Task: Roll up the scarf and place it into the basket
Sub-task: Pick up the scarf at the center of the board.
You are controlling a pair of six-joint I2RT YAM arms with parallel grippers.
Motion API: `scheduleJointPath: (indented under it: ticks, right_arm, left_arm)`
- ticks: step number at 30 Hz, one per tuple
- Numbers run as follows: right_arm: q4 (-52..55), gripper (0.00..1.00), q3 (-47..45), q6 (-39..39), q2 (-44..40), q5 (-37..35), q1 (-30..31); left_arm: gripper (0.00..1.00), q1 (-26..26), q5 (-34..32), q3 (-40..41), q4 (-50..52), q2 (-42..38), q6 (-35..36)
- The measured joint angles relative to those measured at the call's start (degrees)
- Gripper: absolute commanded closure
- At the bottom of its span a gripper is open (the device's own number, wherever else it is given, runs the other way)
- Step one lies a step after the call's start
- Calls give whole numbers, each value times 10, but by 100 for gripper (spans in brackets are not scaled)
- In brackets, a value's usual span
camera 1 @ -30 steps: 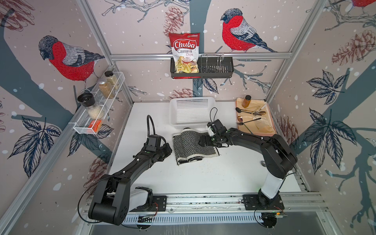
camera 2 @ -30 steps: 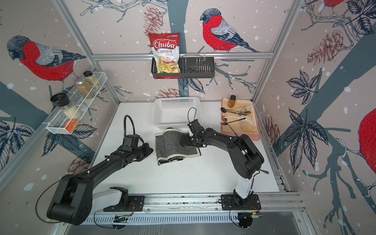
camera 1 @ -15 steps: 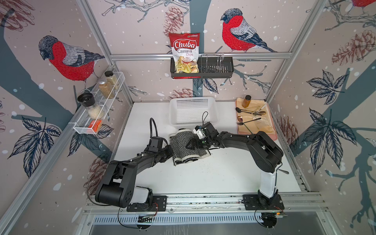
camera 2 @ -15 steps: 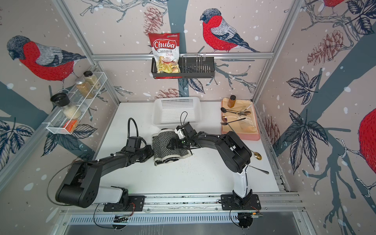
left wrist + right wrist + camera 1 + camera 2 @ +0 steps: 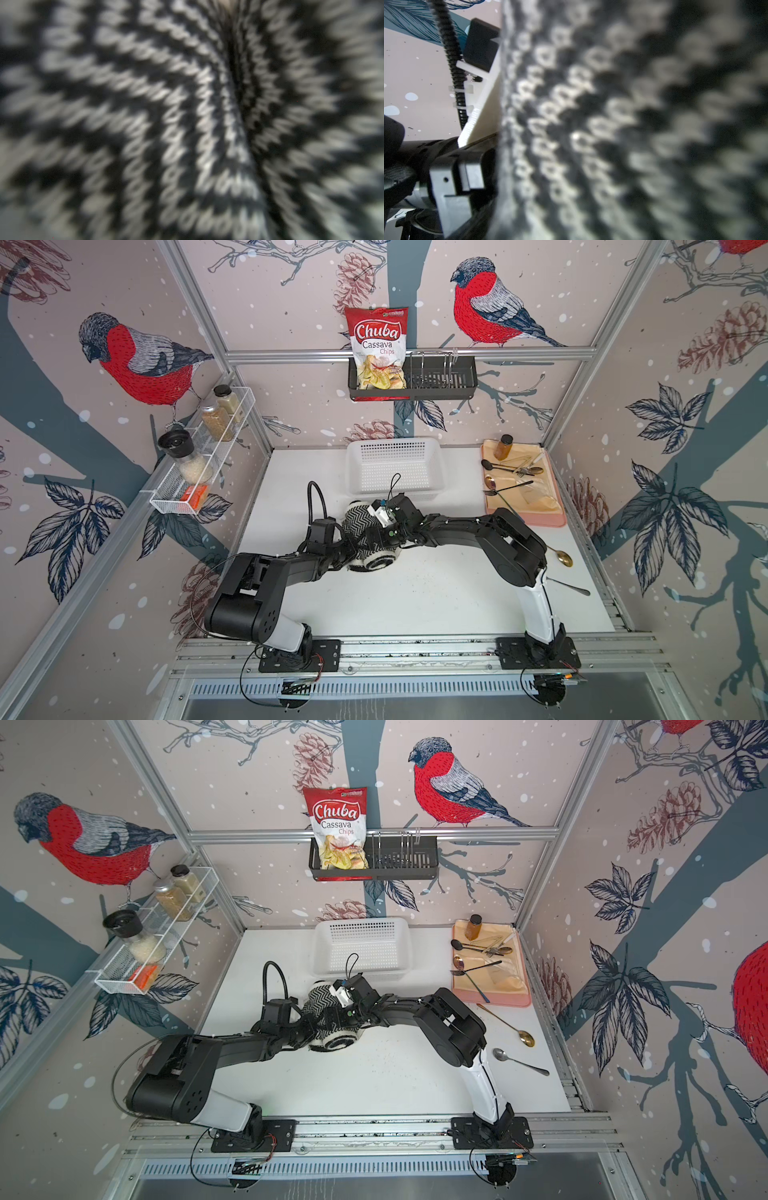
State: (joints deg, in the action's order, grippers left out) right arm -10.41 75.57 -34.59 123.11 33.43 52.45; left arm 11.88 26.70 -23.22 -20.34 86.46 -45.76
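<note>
Pressing in from both sides, I have the scarf (image 5: 358, 524) between my arms: soft, chunky black-and-white knit, herringbone zigzags on the outside, wound into a fat cylinder whose near end shows cream and black layers. It lies on the white tabletop (image 5: 415, 597), just in front of the basket (image 5: 390, 466) and outside it. The basket is white plastic, rectangular, with gridded holes and a rounded rim.

My left fingers (image 5: 348, 551) are closed and pushed into the roll's left side; I cannot tell whether any cloth is pinched. My right fingers (image 5: 371, 540) are spread wide against its right side. Both wrist views are filled with blurred stitches.

A second ago the scarf lay flatter and wider, only partly wound; now it is a tighter, thicker roll, and my right arm has shifted left with it.

A pink tray (image 5: 557, 520) holds an amber bottle (image 5: 503, 448) and scattered cutlery. A black wire rack (image 5: 440, 381) on the back wall holds a crinkly red bag (image 5: 377, 344) of chips. A white mesh shelf (image 5: 232, 423) holds jars.
</note>
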Motion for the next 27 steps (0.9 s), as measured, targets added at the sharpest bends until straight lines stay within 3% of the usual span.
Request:
scheduleJointPath:
  ticks: [4, 5, 11, 13, 21, 27]
  right_arm:
    - [-57, 0, -20, -5, 8, 6, 0]
    - [-73, 7, -27, -9, 10, 8, 0]
    - [-145, 83, -47, -74, 23, 37, -9]
    - [-149, 100, -48, -73, 28, 23, -7]
    - [-85, 100, -46, -57, -3, 27, -12]
    - [111, 100, 73, 29, -52, -16, -33]
  left_arm:
    - [100, 4, 3, 4, -27, 13, -15]
    - [100, 7, 5, 4, -34, 16, -19]
    - [100, 25, -14, 4, -61, 23, -34]
    - [100, 36, -31, 3, -59, 15, -38]
    - [100, 35, -57, -31, 114, -84, -31]
    - [100, -35, -39, -136, 219, -187, 23]
